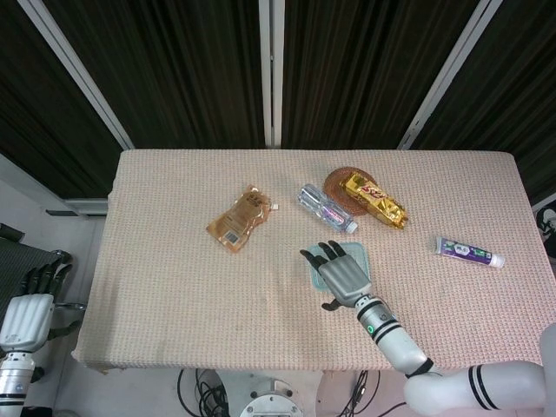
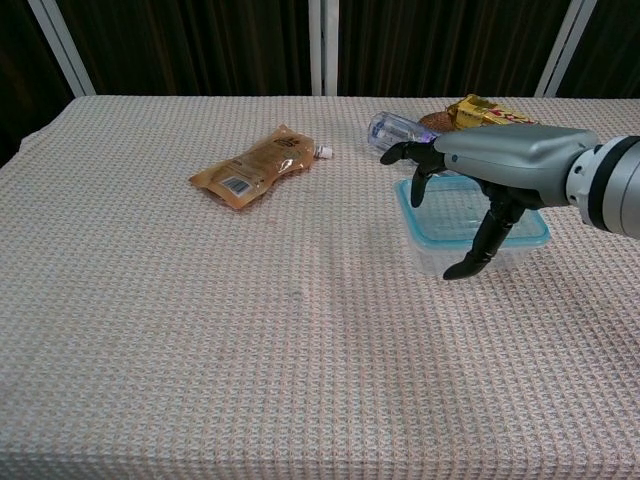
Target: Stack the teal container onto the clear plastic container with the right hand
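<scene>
The teal-rimmed container (image 2: pixel 433 226) (image 1: pixel 359 253) lies flat on the table, right of centre. Below its rim shows a clear plastic wall (image 2: pixel 440 260); I cannot tell whether that is a separate container underneath. My right hand (image 2: pixel 497 166) (image 1: pixel 342 273) hovers over it with fingers spread, holding nothing. Its thumb (image 2: pixel 478 250) hangs down in front of the container's near wall, and the other fingers (image 2: pixel 409 154) reach past the far left corner. In the head view the hand covers most of the container. My left hand (image 1: pixel 27 314) hangs off the table's left side, empty.
An orange-brown pouch (image 2: pixel 254 166) (image 1: pixel 241 218) lies left of centre. A water bottle (image 2: pixel 396 132) (image 1: pixel 326 208) lies just behind the container. A gold snack packet (image 1: pixel 374 197) (image 2: pixel 487 110) rests on a brown coaster. A toothpaste tube (image 1: pixel 468 252) lies at the right.
</scene>
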